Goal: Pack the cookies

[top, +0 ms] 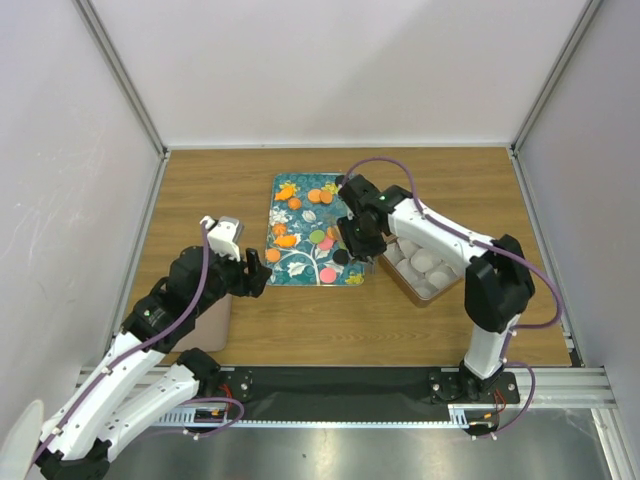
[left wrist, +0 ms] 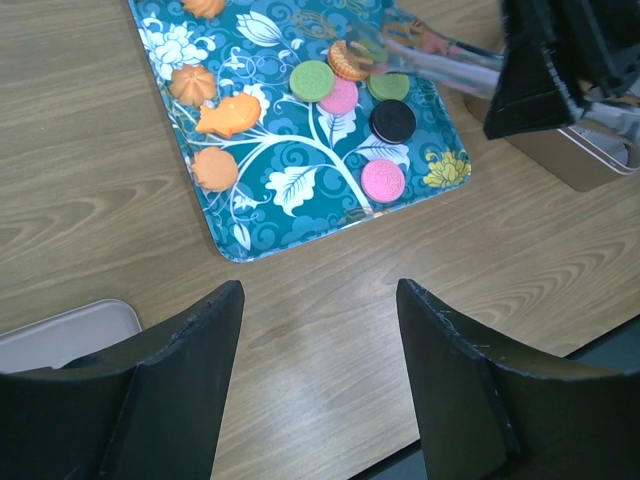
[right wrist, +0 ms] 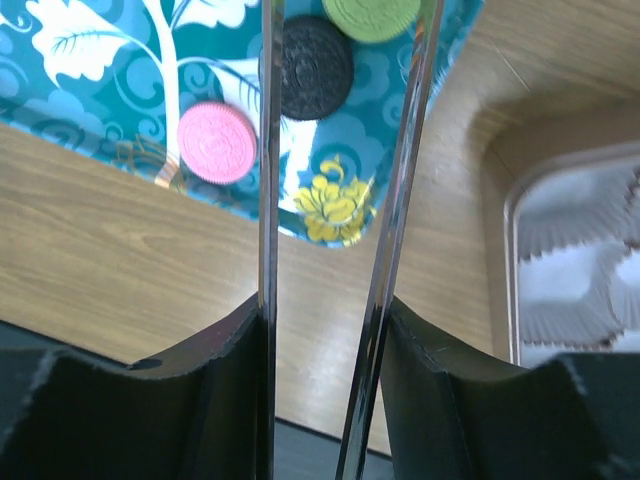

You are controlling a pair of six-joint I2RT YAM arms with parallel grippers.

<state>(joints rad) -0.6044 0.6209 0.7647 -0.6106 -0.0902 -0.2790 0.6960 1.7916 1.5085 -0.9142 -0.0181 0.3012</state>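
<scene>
Top external: high above and behind the arm bases, tilted steeply down, far enough to take in the whole brown wooden tabletop (top: pixel 200 190). Left wrist: low over the tabletop, looking past the black left fingers (left wrist: pixel 170 390) toward the teal floral rectangular tray (left wrist: pixel 250 215). Right wrist: very near, looking down along shiny metal tongs (right wrist: pixel 265 200) between the black right fingers (right wrist: pixel 200 400). Shared by both wrist views: one tray corner, round black sandwich cookie (right wrist: pixel 315 65), round pink cookie (right wrist: pixel 217 142).

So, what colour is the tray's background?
The tray is teal with white leaves; see left wrist view.
</scene>
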